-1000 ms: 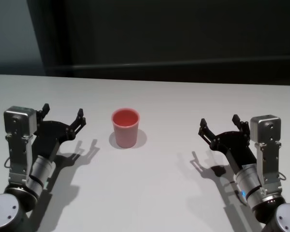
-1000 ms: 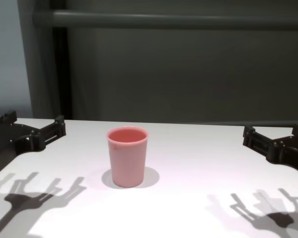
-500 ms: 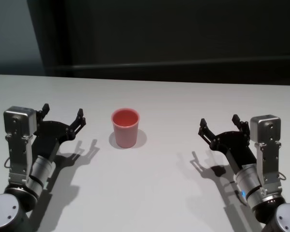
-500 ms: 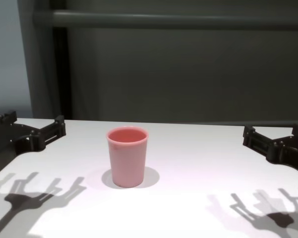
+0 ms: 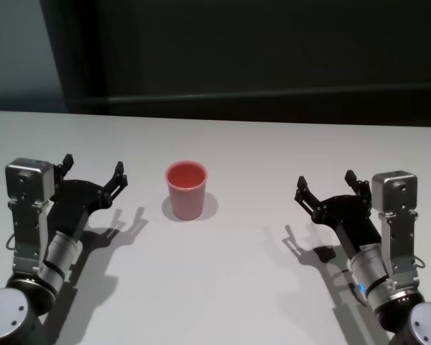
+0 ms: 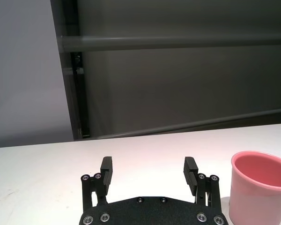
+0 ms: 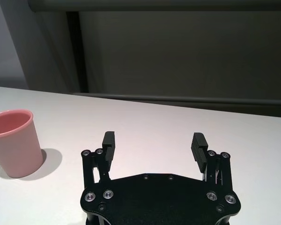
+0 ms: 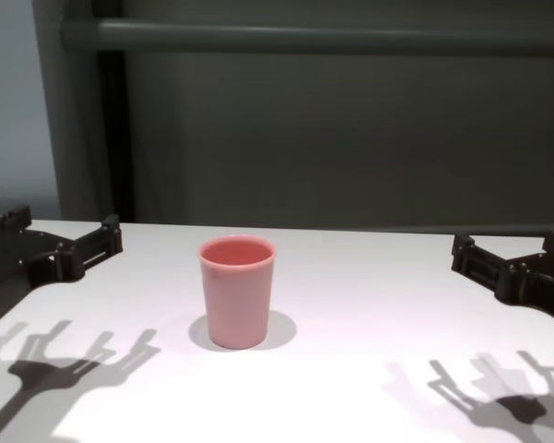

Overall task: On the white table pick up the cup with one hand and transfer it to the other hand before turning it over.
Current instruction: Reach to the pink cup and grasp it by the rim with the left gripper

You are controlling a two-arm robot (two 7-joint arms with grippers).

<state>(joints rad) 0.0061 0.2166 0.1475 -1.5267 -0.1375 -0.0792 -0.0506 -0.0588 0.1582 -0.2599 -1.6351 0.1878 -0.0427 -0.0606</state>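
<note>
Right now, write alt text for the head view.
A pink plastic cup stands upright on the plain white table, untouched. The left gripper and the right gripper hover open on either side of it, the left one nearer.

**What my cameras cut off or cannot show**

From my chest, my left hand (image 8: 46, 245) runs off the picture's side edge, so only its inner finger shows whole. My right hand (image 8: 517, 263) is clipped the same way at the opposite edge, its outer finger half lost.

In my left wrist view, the cup (image 6: 260, 192) is cut by the picture's edges; its base and far side are out of frame. My own palm fills the lower edge there and hides the surface (image 6: 37, 173) beneath it.

From my head, the cup's far outer wall is hidden behind its own rim, and both my elbows leave the frame below.
</note>
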